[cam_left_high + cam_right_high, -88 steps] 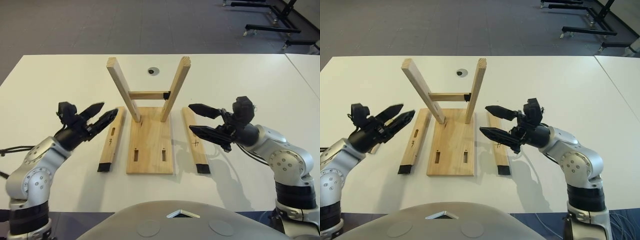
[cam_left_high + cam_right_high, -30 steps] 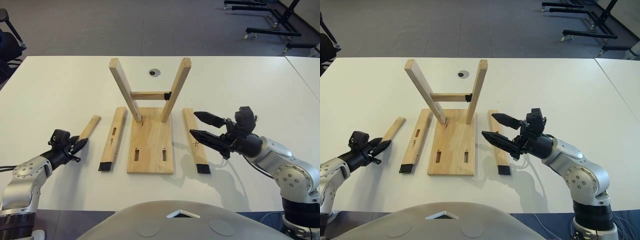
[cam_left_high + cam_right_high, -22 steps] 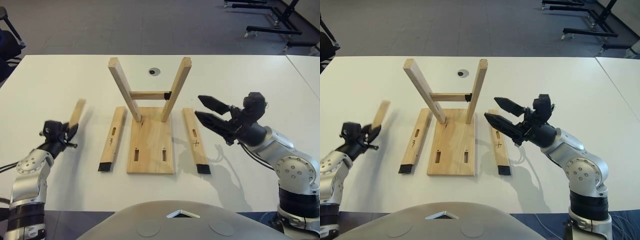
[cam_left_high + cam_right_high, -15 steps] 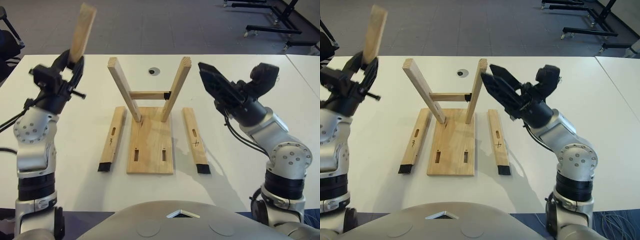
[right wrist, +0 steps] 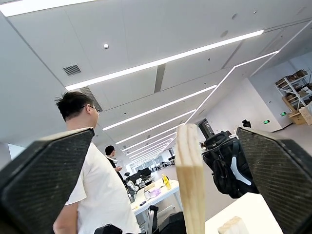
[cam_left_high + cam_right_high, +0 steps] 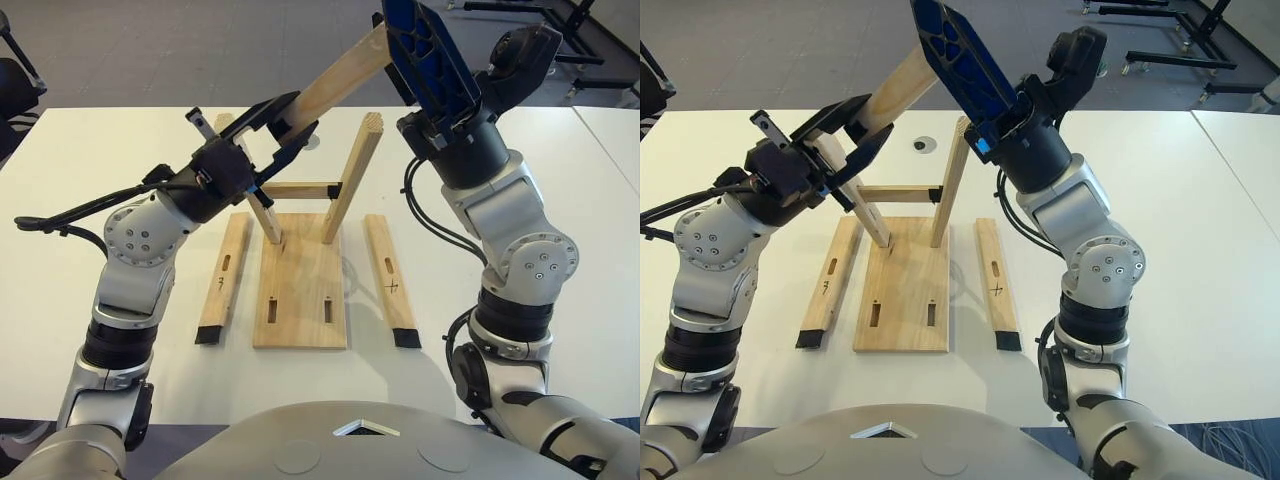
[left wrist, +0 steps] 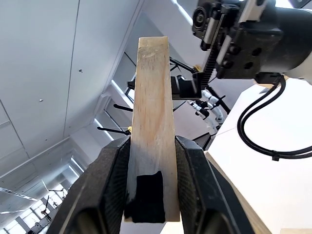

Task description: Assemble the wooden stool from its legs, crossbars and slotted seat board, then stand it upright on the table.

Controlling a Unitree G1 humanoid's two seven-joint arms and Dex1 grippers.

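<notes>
Left eye view: the left end effector (image 6: 300, 117) pinches one end of a loose crossbar (image 6: 340, 78), held high over the tabletop (image 6: 80, 140) and slanting up toward the robot's right. The right end effector (image 5: 163, 146) is raised beside it with its fingers (image 5: 46, 170) spread wide. In the right wrist view the crossbar's free end stands between them, touching neither. Below, the slotted seat board (image 6: 300, 295) lies flat on the tabletop. It carries a left upright leg (image 6: 267, 222) and a right upright leg (image 6: 355, 170), joined by a fixed crossbar (image 6: 295, 190). A left loose leg (image 6: 225, 275) and a right loose leg (image 6: 390, 280) lie flat, one just beside each long edge of the board.
</notes>
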